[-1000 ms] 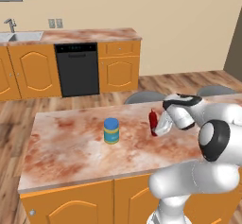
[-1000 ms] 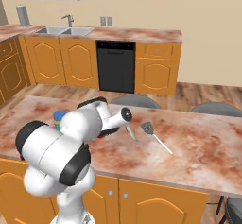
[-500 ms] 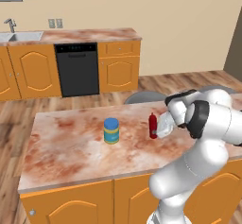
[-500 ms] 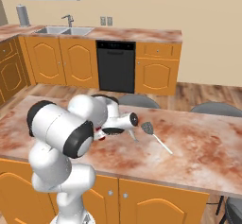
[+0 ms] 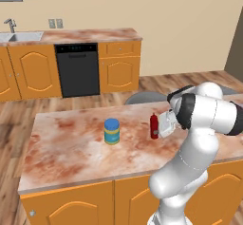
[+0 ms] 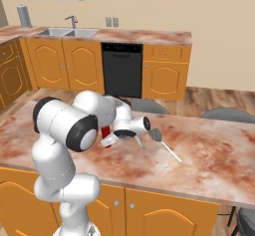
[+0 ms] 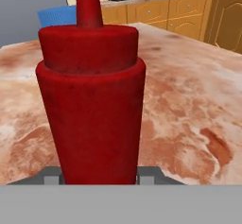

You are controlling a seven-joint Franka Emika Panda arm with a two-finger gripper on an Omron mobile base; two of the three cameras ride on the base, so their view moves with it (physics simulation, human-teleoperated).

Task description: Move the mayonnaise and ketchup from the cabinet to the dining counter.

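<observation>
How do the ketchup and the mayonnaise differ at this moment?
The ketchup is a slim, dark-red bottle with a pointed nozzle; the mayonnaise is a squat, blue-lidded jar. The hand is open around the ketchup; the mayonnaise stands free. Both are upright on the dining counter.

One ketchup bottle [image 5: 154, 126] and one mayonnaise jar [image 5: 112, 131] stand on the single island tabletop [image 5: 71, 148]. One slotted spatula [image 6: 164, 144] lies there too. One dishwasher [image 5: 77, 70], one sink [image 6: 65, 32], three grey chairs [image 6: 225, 114].
</observation>
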